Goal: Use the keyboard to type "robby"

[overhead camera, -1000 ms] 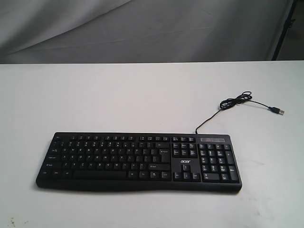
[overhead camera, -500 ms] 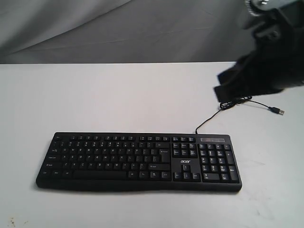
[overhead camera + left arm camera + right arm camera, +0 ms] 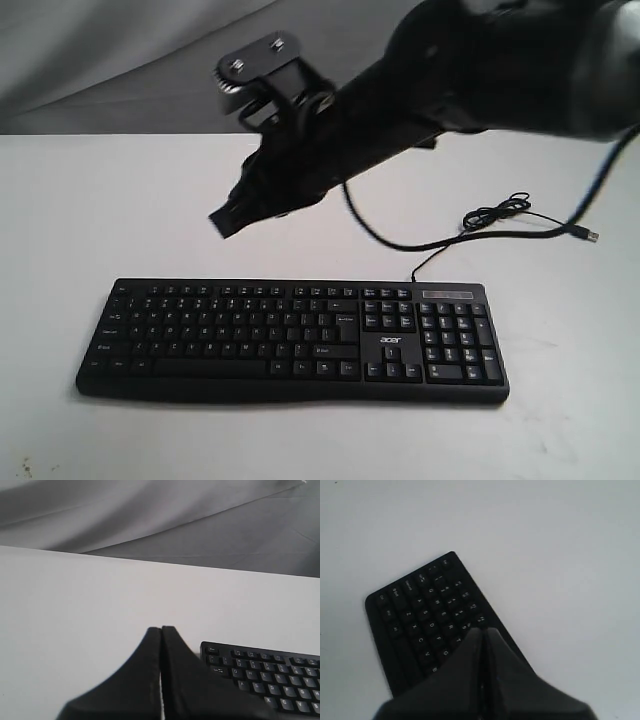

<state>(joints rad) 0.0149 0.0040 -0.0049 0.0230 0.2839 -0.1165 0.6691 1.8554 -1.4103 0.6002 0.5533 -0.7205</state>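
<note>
Noted: the keyboard (image 3: 290, 340) lies flat on the white bench (image 3: 90, 200), with bare bench open behind it and at both ends. Its cable (image 3: 497, 211) coils behind the number-pad end. My right pincer (image 3: 226, 222) hangs in the air near the back edge of the keyboard's letter side, jaws pressed together, holding nothing. My left pincer (image 3: 161, 629) is also closed tight, beside a keyboard corner, seen only from its wrist. My arm (image 3: 470, 70) hides part of the bench behind the keyboard; exterior key legends too small to read

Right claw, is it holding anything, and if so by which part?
Nothing. The right claw is shut and empty near the keyboard; the left claw is shut and empty too.
</note>
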